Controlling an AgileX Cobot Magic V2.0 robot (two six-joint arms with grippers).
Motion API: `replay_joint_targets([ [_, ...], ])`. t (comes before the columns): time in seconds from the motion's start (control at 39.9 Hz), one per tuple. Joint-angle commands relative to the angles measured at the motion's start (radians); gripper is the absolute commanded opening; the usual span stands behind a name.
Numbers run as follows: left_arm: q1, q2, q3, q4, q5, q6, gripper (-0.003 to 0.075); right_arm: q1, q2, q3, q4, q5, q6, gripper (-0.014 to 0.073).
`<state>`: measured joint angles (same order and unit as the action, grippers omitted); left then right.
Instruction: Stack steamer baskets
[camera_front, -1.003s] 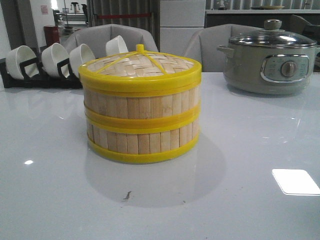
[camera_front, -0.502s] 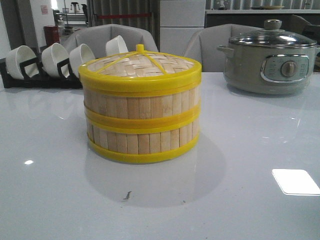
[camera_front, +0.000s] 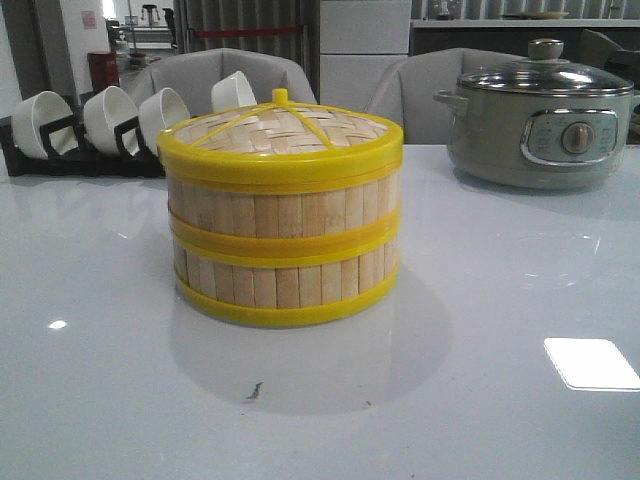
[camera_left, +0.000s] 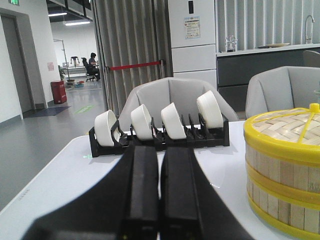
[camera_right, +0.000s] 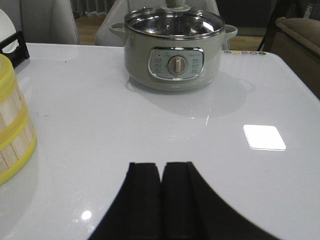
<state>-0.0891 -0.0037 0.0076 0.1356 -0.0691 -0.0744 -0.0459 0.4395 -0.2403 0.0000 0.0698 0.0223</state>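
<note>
Two steamer baskets (camera_front: 283, 250) stand stacked one on the other in the middle of the white table, pale bamboo slats between yellow rims. A woven yellow-rimmed lid (camera_front: 280, 135) with a small knob sits on top. The stack also shows in the left wrist view, steamer baskets (camera_left: 282, 172), and partly in the right wrist view, steamer baskets (camera_right: 12, 130). My left gripper (camera_left: 160, 150) is shut with nothing in it, apart from the stack on its right side. My right gripper (camera_right: 161, 166) is shut and empty, apart from the stack on its left. Neither arm shows in the front view.
A grey-green electric pot (camera_front: 540, 115) with a glass lid stands at the back right. A black rack of white bowls (camera_front: 90, 125) lines the back left. Grey chairs stand beyond the table's far edge.
</note>
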Motion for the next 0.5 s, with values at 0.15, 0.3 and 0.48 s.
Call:
replay_joint_targets([
  [0.15,0.003,-0.015,-0.001,-0.001,-0.09,0.005,0.0095,-0.004,0.004,-0.029,0.0,-0.084,-0.004,0.0048],
  [0.3,0.003,-0.015,-0.001,-0.001,-0.09,0.005,0.0095,-0.004,0.004,-0.029,0.0,-0.084,-0.004,0.0048],
  [0.48,0.003,-0.015,-0.001,-0.001,-0.09,0.005,0.0095,-0.004,0.004,-0.029,0.0,-0.084,-0.004,0.0048],
])
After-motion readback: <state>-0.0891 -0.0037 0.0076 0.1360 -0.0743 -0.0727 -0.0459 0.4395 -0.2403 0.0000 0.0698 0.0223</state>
